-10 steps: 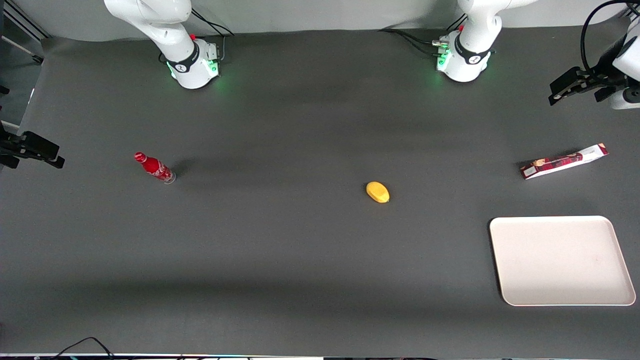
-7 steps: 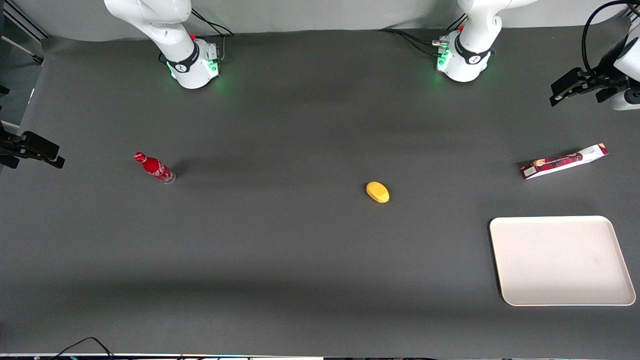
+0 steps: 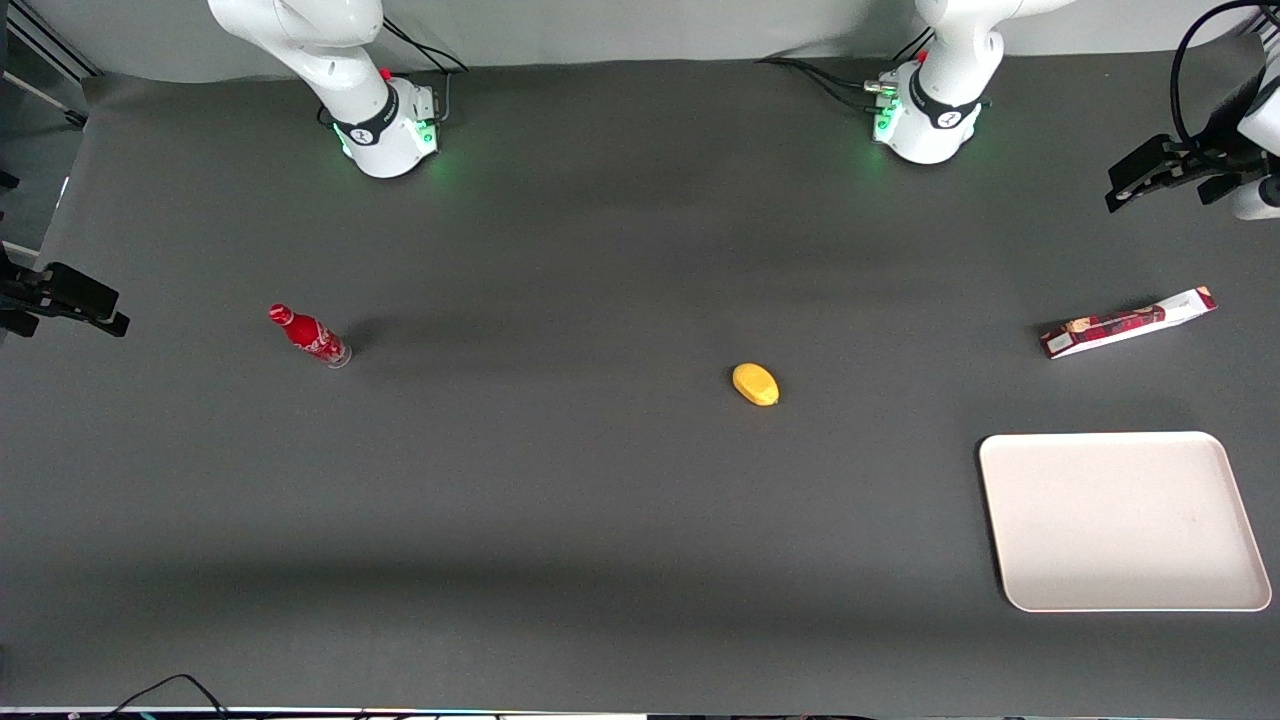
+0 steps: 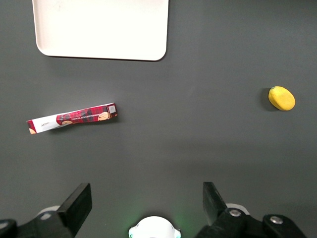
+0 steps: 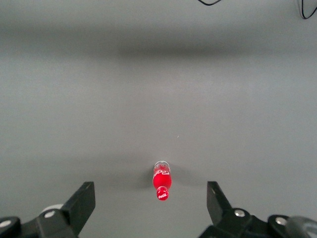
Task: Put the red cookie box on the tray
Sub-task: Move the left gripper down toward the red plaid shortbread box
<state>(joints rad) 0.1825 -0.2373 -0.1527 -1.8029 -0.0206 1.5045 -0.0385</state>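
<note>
One long slim dark-red tartan cookie box (image 3: pixel 1128 323) with a white end panel lies flat, farther from the front camera than the cream-white rectangular tray (image 3: pixel 1125 520). Black two-finger gripper (image 4: pixel 146 203) hangs high above the table, fingers spread wide, holding nothing.

Left arm raised high; pincer (image 4: pixel 146 203) spread wide, holding nothing.

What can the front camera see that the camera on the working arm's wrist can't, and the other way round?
The front view, but not the left wrist view, shows the red bottle standing toward the parked arm's end of the table, plus both arm bases. The front and left wrist views both show the left end effector from above, open, high over bare table. Both show the red cookie box lying flat, the tray nearer the front camera than the box, and the yellow lemon-like thing.
</note>
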